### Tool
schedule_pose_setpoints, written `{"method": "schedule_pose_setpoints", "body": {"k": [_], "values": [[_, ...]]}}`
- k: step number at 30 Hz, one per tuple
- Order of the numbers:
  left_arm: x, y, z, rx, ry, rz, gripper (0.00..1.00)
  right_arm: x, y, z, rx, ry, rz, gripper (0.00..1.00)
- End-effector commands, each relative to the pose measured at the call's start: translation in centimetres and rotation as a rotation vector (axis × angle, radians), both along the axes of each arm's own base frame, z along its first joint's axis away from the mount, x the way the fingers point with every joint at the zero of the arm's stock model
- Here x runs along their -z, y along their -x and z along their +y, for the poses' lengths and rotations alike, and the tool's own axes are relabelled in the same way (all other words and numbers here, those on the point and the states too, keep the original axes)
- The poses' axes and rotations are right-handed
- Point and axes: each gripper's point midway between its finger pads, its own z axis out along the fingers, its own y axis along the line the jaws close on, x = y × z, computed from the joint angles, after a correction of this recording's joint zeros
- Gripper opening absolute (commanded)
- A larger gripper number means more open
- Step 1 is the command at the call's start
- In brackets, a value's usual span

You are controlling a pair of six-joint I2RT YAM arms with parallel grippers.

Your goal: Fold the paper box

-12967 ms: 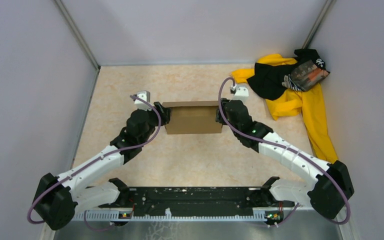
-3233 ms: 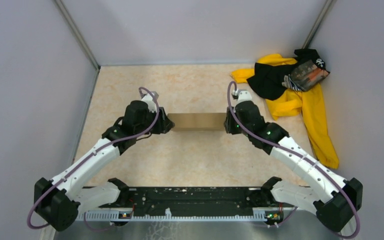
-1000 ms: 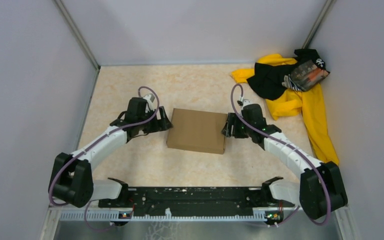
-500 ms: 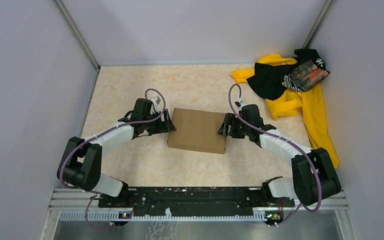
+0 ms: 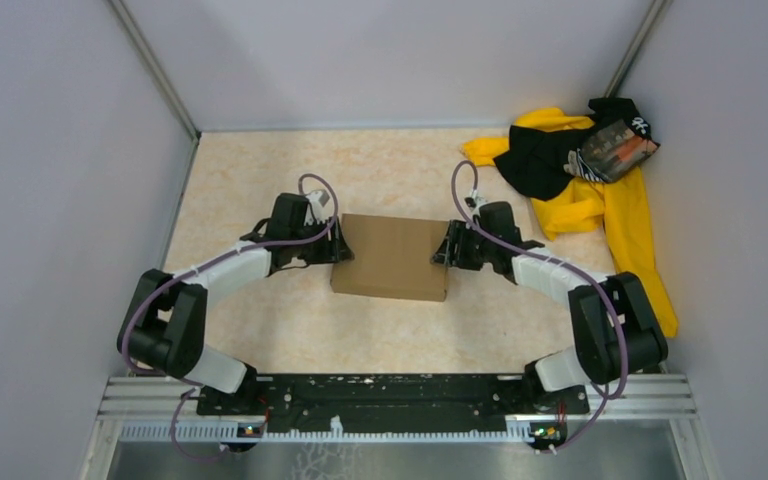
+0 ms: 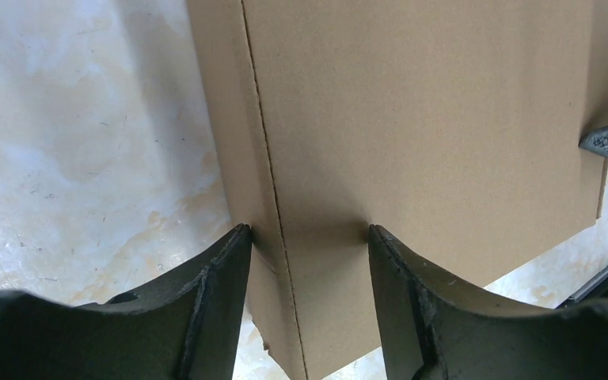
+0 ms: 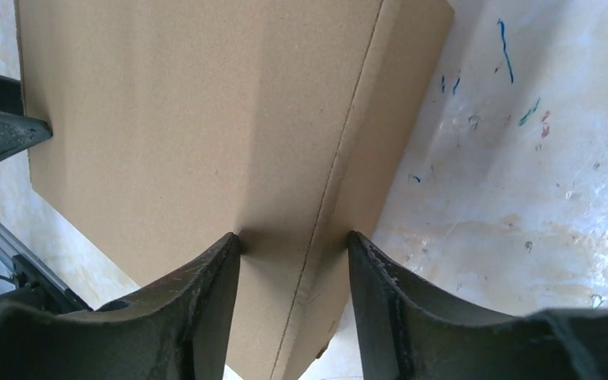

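At mid-table the paper box (image 5: 390, 255) is flanked endwise by left gripper (image 6: 306, 231) and right gripper (image 7: 293, 235), seemingly to square it; clenched or released cannot be told.

Robot lab test cell, plain grey partition walls (image 5: 390, 60), beige marbled tabletop (image 5: 380, 335), aluminium mounting rail (image 5: 410, 432) at near edge

A yellow-and-black clothing pile (image 5: 620, 215) lies at the far right corner of the beige marbled table (image 5: 380, 165).
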Motion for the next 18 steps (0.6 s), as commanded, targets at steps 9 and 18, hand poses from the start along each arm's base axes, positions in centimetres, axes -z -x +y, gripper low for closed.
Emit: {"method": "schedule_pose_setpoints", "body": {"k": [9, 18], "values": [[-3.6, -1.2, -2.0, 0.052, 0.045, -0.076, 0.58, -4.0, -3.4, 1.7, -0.062, -0.053, -0.129, 0.45], [-5.9, -4.5, -3.4, 0.050, 0.063, -0.140, 0.57, -6.9, -7.1, 3.1, -0.081, -0.068, -0.193, 0.45]]}}
